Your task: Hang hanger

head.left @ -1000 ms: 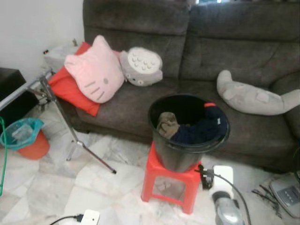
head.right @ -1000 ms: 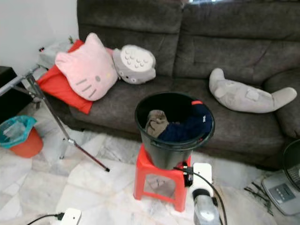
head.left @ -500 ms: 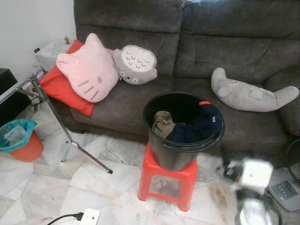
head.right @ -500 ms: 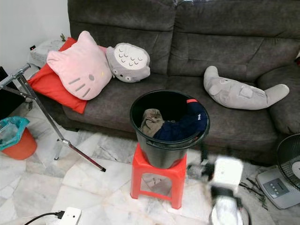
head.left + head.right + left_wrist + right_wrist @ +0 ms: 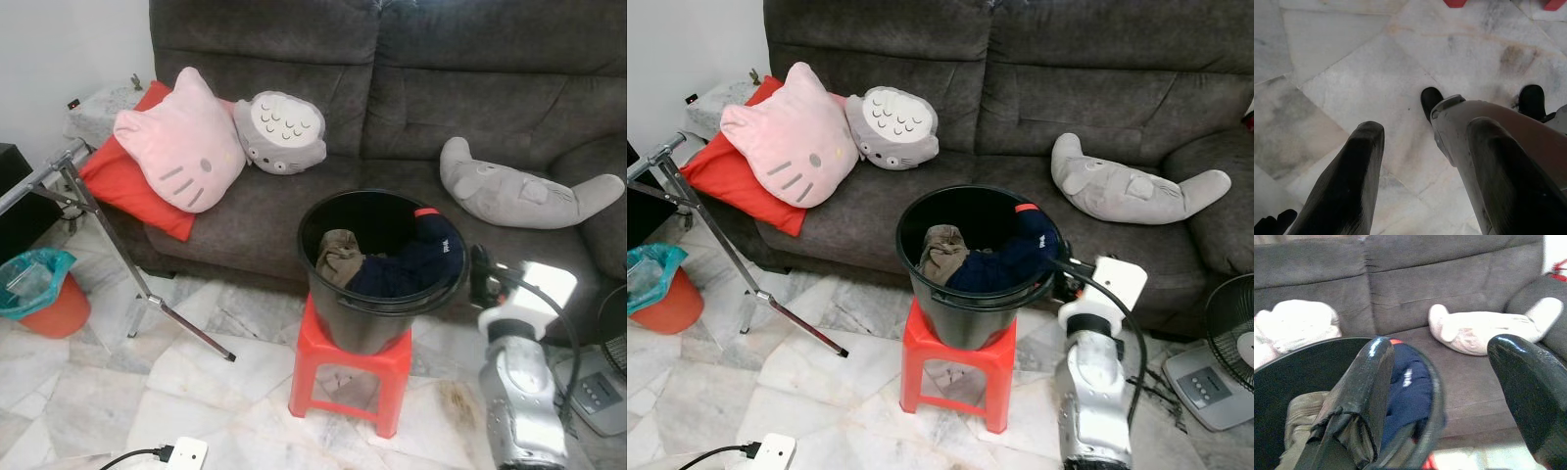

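Observation:
A black bucket (image 5: 377,328) stands on a red stool (image 5: 348,370) in front of the sofa, holding a dark blue garment (image 5: 416,262) and an olive one (image 5: 338,257). My right gripper (image 5: 478,276) is raised beside the bucket's right rim. In the right wrist view its fingers (image 5: 1369,382) stand wide apart with nothing between them, and the bucket and blue garment (image 5: 1405,387) lie just ahead. My left gripper (image 5: 1425,128) hangs open over the marble floor. A metal rack's bar and leg (image 5: 108,235) slant at the far left.
The grey sofa (image 5: 294,211) carries a pink cat cushion (image 5: 176,147), a grey plush (image 5: 279,132) and a long grey seal plush (image 5: 519,186). An orange bin with a teal bag (image 5: 39,294) sits left. A fan base (image 5: 1215,377) is at right, my left gripper's white housing near front.
The camera has shifted slightly. My right arm has swung right and risen from low beside the stool to the level of the bucket's right rim.

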Available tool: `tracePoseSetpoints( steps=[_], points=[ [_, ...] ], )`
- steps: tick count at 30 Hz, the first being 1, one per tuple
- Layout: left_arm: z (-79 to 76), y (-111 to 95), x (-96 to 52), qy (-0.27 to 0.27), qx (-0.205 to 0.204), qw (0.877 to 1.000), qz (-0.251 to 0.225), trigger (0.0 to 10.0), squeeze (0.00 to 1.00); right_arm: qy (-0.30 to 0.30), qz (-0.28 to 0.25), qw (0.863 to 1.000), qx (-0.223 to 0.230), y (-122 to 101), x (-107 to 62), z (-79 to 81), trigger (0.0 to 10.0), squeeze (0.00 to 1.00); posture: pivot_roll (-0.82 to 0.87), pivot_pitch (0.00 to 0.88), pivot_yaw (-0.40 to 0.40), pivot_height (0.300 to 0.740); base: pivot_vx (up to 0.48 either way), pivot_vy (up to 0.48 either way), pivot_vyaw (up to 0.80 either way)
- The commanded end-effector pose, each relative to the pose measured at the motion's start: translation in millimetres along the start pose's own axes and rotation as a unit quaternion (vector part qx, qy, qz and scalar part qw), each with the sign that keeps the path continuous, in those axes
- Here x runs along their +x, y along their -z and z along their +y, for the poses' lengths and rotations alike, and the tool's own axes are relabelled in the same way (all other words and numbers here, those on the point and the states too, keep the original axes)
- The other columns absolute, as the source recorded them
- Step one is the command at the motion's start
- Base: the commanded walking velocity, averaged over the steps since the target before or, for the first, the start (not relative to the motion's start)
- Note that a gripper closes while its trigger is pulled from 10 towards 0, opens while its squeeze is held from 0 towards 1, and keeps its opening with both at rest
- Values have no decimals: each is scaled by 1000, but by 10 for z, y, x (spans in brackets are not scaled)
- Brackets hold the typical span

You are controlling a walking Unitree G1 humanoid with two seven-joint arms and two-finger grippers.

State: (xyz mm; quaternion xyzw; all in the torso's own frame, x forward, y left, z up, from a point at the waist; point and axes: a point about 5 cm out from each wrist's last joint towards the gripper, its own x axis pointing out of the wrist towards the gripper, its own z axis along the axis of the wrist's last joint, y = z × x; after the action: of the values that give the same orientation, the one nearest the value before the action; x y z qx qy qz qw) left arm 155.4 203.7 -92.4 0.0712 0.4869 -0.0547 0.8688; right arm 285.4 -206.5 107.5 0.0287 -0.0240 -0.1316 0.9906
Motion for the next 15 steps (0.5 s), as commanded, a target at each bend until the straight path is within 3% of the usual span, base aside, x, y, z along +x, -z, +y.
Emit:
tracePoseSetpoints(
  steps=[1, 6, 15],
  points=[
    [33, 34, -11, -4, -4, 1000, 5, 10000, 0, -5, -4, 1000, -2, -25, 4, 39, 10000, 0, -90, 0, 27, 740, 247, 0, 0],
    [26, 28, -9, -3, -5, 1000, 4, 10000, 0, -23, -11, 1000, -15, -44, 18, 129, 10000, 0, -87, 0, 21, 740, 245, 0, 0],
    [3, 38, -7, -1, -7, 1000, 5, 10000, 0, -19, -8, 1000, -16, -44, 25, 110, 10000, 0, -90, 0, 18, 740, 248, 0, 0]
  ],
)
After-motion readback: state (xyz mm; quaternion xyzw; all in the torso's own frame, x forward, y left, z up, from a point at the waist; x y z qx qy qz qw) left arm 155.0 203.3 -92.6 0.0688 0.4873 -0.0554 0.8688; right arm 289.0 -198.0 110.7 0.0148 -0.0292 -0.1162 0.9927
